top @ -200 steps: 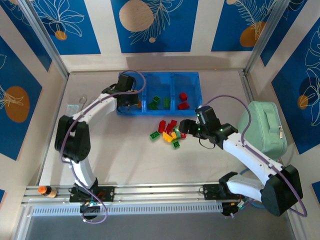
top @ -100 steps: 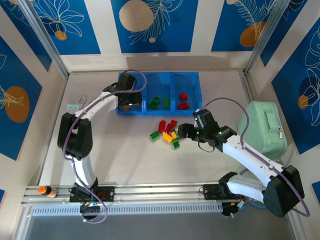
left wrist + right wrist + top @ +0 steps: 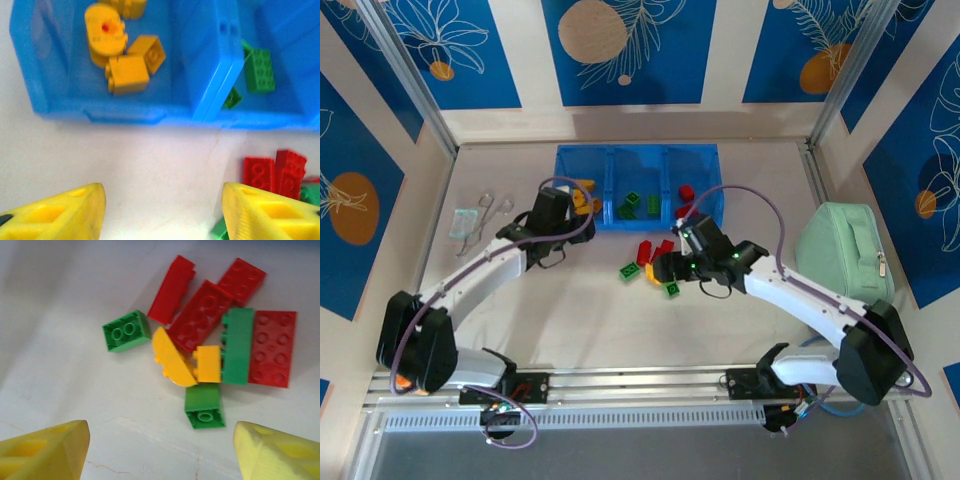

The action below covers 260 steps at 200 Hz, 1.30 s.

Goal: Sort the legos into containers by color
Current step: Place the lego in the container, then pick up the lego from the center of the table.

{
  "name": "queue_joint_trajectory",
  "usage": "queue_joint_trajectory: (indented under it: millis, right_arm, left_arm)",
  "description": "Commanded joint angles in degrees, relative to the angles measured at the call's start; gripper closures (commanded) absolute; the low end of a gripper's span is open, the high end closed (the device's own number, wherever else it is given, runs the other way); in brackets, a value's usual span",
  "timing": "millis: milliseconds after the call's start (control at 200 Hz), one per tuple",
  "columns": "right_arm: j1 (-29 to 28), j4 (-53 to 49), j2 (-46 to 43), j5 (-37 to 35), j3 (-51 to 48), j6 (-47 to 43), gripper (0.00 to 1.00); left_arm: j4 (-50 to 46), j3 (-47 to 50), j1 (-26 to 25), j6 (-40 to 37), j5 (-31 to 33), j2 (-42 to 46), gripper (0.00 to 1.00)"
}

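The blue tray [image 3: 620, 160] sits at the back of the table. Its left compartment holds a yellow-orange ring [image 3: 104, 32] and yellow bricks [image 3: 127, 74]. The middle compartment holds green bricks [image 3: 260, 70], the right one red bricks [image 3: 685, 192]. A loose pile of legos [image 3: 655, 262] lies in front of the tray: red bricks [image 3: 200, 315], a long green one [image 3: 237, 346], a yellow half-round [image 3: 172, 357], and small green bricks [image 3: 203, 405] [image 3: 126, 331]. My right gripper [image 3: 160, 450] hovers open just short of the pile. My left gripper [image 3: 162, 215] is open over bare table in front of the tray's left compartment.
A mint-green pouch [image 3: 845, 258] lies at the right edge. A clear packet with small tools [image 3: 475, 218] lies at the left. An orange-capped bottle [image 3: 408, 381] sits by the near rail. Metal frame posts and walls ring the table.
My left gripper has pulled back out of the tray's left compartment toward the near side, its elbow now drawn back to the near left. My right gripper has slid left to the pile.
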<state>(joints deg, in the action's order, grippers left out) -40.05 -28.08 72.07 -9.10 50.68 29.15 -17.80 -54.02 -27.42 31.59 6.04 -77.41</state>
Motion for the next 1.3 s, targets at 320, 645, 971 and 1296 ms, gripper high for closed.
queue_joint_trajectory:
  millis: [320, 645, 971, 1296]
  right_arm:
    - [-7.11, -9.56, 17.56, -7.93, 14.83, -10.97, 0.42]
    - [-9.75, -14.61, 29.09, -16.94, 21.39, -12.48, 0.47]
    - [-10.43, -16.4, 35.34, -20.05, 24.63, -13.61, 0.49]
    - [-12.51, -17.36, 38.84, -19.9, 25.41, -12.68, 0.52]
  left_arm:
    - [-0.01, 16.45, -1.5, 4.48, 2.65, 14.26, 0.37]
    - [-2.45, 23.41, -1.65, 6.34, 3.71, 21.79, 0.37]
    - [-2.96, 26.16, -1.67, 6.99, 4.06, 25.21, 0.37]
    - [-3.2, 26.61, -1.67, 6.65, 4.42, 25.73, 0.37]
